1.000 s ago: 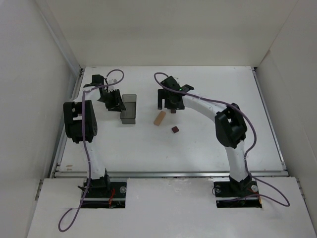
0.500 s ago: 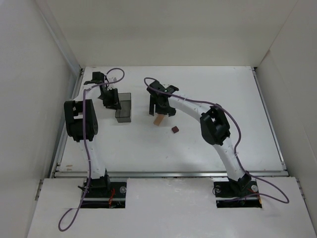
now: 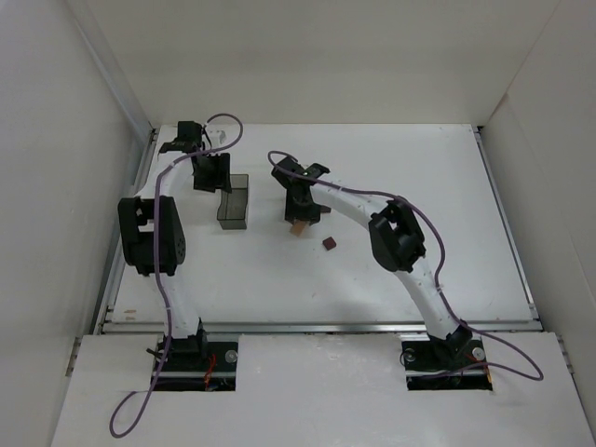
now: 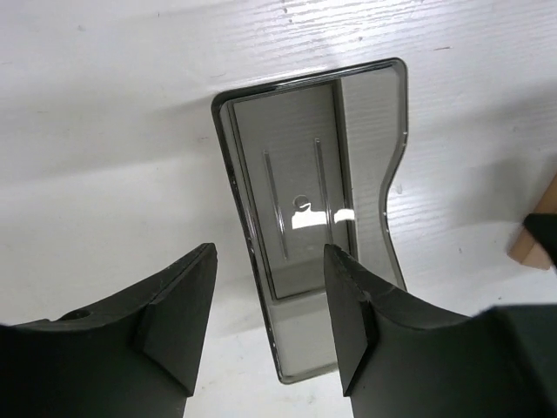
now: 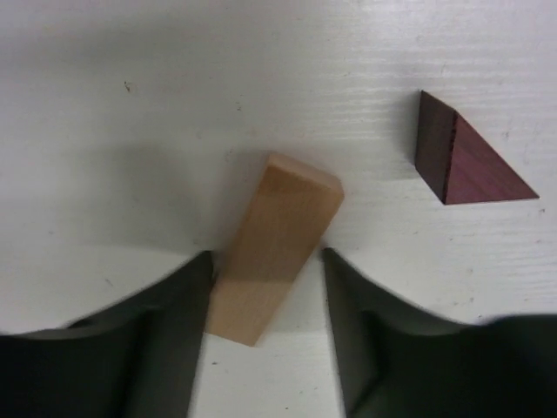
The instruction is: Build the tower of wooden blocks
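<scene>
White wood-grain table [image 3: 447, 186]. Dark translucent rectangular bin [image 4: 305, 200]: only the left wrist view shows its rounded corners and glossy grooved floor. The left gripper [image 4: 270, 252] is half-spread astride its long wall, gripping nothing. Slim tan block [image 5: 274, 248] sits angled between the right gripper [image 5: 266, 257] jaws, which are narrow but unclamped. Reddish-brown wedge [image 5: 466, 165] lies ahead-right; its triangular shape is clear only in the right wrist view.

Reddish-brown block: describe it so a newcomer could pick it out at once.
On the white table, find the right arm's tool near the centre. Beside the tan block it straddles lies the reddish-brown block, apart and untouched. It is dark and wedge-shaped; its neighbour is a pale long bar.
</scene>
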`<state>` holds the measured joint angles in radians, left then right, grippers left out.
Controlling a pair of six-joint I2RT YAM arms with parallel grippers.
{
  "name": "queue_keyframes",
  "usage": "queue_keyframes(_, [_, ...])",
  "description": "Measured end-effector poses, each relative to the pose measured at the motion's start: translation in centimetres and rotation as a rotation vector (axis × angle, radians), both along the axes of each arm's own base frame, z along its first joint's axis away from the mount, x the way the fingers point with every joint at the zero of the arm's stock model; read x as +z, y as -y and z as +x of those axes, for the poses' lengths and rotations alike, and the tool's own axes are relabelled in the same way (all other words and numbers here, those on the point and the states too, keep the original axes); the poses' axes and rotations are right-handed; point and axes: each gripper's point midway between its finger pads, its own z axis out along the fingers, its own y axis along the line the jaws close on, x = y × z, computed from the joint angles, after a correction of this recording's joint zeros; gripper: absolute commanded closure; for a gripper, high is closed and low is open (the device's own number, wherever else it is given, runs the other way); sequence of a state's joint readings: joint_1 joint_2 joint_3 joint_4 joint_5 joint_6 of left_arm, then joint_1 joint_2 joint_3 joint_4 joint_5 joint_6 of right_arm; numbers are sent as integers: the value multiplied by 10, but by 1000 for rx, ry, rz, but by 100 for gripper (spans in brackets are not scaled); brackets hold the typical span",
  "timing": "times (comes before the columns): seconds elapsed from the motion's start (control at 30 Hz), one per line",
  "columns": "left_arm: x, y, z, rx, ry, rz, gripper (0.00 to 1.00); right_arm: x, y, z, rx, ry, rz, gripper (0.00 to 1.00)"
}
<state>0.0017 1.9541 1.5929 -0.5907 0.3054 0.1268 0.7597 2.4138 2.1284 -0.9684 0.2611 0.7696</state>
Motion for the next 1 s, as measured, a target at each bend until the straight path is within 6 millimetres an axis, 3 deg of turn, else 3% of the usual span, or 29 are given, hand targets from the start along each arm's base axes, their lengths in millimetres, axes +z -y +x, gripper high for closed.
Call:
queue_keyframes(0.03, [3, 0, 0, -1, 6, 3, 51, 0, 1, 0, -1, -2, -2, 61])
queue_keyframes(0.07, [7, 0, 0, -3, 15, 5, 51, -1, 3, 1, -2, -3, -5, 80])
queue_keyframes(0.13, [17, 2, 2, -12, 41, 11, 51, -1, 4, 3, 1, -6, -4, 100])
queue_keyframes(0.33, [48, 11, 2, -93, 134, 42, 48, 1, 3, 6, 121, 26, 41, 100])
queue_keyframes(0.43, [68, 22, 0, -196, 195, 27, 47, 17, 7, -5, 289, 104, 108, 100])
queue_keyframes(0.53, [99, 43, -6, -402, 296, -21, 46, 60, 15, -25, 510, 260, 211, 100])
queue_keyframes(0.7, [147, 72, -51, -863, 499, -50, 38, 180, 27, -46, 818, 827, 399, 100])
queue_keyframes(0.77, [164, 84, -67, -1016, 579, -50, 38, 211, 30, -51, 925, 999, 427, 100])
queue_keyframes(0.87, [189, 113, -83, -1222, 701, -37, 38, 219, 26, -48, 1039, 1089, 446, 100])
queue_keyframes(1.0, [194, 161, -110, -1449, 782, -58, 38, 195, 13, -54, 1156, 1055, 483, 100])
